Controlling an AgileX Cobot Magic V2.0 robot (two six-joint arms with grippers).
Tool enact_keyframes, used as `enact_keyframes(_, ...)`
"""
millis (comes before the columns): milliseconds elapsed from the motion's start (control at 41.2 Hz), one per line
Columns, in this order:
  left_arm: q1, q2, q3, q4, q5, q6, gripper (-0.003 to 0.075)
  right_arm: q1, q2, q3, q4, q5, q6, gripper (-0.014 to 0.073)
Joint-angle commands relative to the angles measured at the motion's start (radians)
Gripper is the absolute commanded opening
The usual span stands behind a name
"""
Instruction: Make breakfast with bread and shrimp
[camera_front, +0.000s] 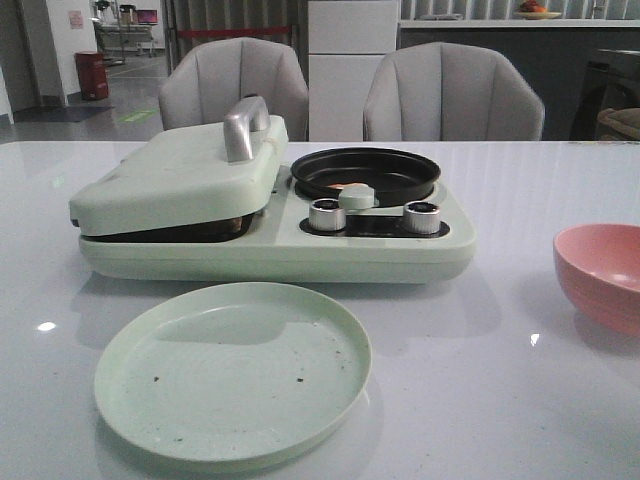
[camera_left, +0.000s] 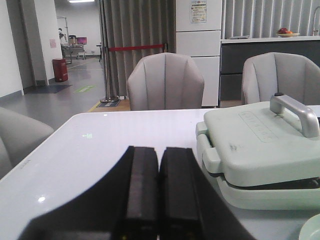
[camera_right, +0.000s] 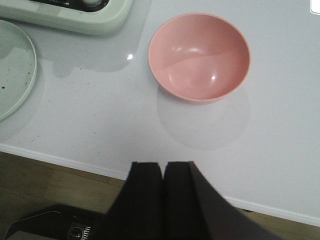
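**Standing closed: breakfast maker, plate and bowl on the white table**

Spreading across every view is the glossy white table (camera_front: 520, 400), cut off at the left, right and bottom edges of the front view. On it sits the pale green breakfast maker (camera_front: 270, 245), its hinged grill lid (camera_front: 180, 180) lowered, with a brushed metal handle (camera_front: 243, 125) on top. An embossed mark runs along the lid in the left wrist view, too faint to read. Whatever lies under the lid is hidden; only a dark gap shows along its front edge, so the bread cannot be seen.

Next in size is the round pale green plate (camera_front: 232, 372) in front of the maker, speckled with dark crumbs. The pink bowl (camera_right: 200, 56) stands well apart to the right, cut off by the front view's edge and showing nothing inside from above.

The round black pan (camera_front: 365, 172) sits on the maker's right half. A small orange-pink shrimp (camera_front: 345, 187) lies inside it near the front rim, partly hidden behind the pale green pan handle knob (camera_front: 356, 196). Two silver dials (camera_front: 327, 214) flank that knob; their markings are illegible.

The left gripper (camera_left: 159, 190) hovers over the table beside the lid, fingers pressed together on nothing. The right gripper (camera_right: 163, 200) hangs over the table's near edge, fingers likewise together.
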Motion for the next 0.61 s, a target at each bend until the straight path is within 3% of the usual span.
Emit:
enact_keyframes(0,-0.003,-0.021,0.005,-0.001,-0.081,-0.009,0.0099,0.0,0.0,-0.025,-0.006,-0.054,-0.004,0.0022)
enact_keyframes(243,-0.003,-0.021,0.005,-0.001,-0.081,-0.009,0.0099,-0.02,-0.033,-0.001,-0.026,-0.066,-0.004,0.0022)
enact_keyframes(583,-0.003,-0.021,0.005,-0.001,-0.081,-0.009,0.0099,-0.175,-0.319,0.294,0.088,-0.459,-0.158,0.0022)
